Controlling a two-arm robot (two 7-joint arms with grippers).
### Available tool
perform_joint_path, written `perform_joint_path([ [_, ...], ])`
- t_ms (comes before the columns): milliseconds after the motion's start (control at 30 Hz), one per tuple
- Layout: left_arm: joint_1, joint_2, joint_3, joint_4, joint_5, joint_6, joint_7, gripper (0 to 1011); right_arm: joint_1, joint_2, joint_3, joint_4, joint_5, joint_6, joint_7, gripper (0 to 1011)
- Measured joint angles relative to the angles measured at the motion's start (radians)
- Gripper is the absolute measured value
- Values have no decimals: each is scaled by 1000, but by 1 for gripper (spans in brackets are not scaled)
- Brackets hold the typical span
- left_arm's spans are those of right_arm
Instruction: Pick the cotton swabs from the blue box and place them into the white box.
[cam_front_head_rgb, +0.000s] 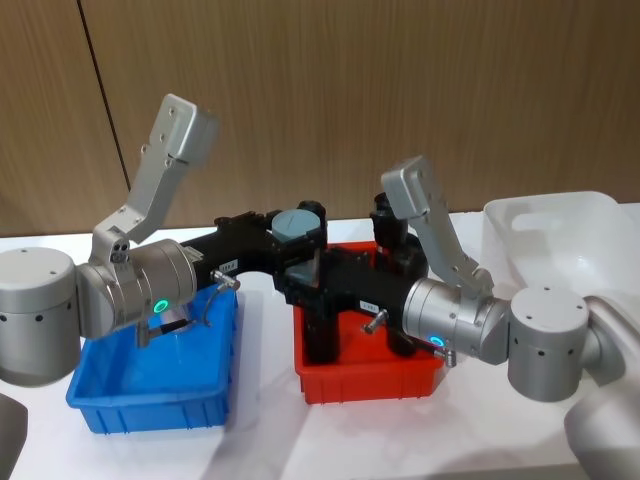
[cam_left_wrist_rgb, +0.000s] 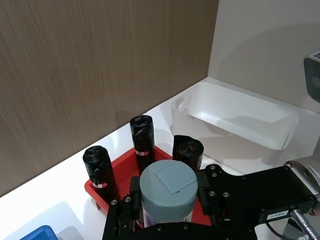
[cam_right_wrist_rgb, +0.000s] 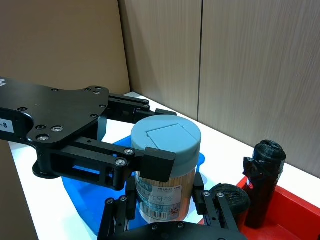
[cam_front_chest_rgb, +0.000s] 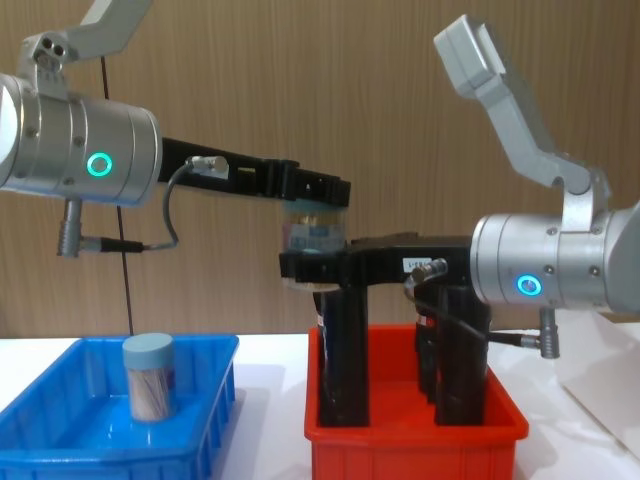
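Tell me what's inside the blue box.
One cotton swab jar stands upright on the floor of the blue box; nothing else is seen in it. In the head view, the left arm covers the box's back part.

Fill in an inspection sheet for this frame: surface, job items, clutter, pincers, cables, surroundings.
Surface: white table, carrying three bins.
Job's things: one swab jar held in the air by the red bin; a second jar stands upright in the blue box; white box at the robot's right, no jar seen inside.
Clutter: red bin with tall rolls of black plastic bags standing in it.
Grippers: left pincer shut on the swab jar just under its lid; right pincer shut on the same jar lower down.
Cables: grey cable loops at the left wrist; dark cable at the right wrist.
Surroundings: wood-panel wall.
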Motion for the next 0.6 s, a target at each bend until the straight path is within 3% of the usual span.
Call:
perform_joint_path([
  [267, 0, 0, 0, 0, -1, 0, 0, 670, 1, 0, -4, 2, 2, -6, -5, 641],
  [600, 0, 0, 2, 0, -1, 0, -2, 941, 2, 0, -8, 2, 9, -12, -7, 641],
])
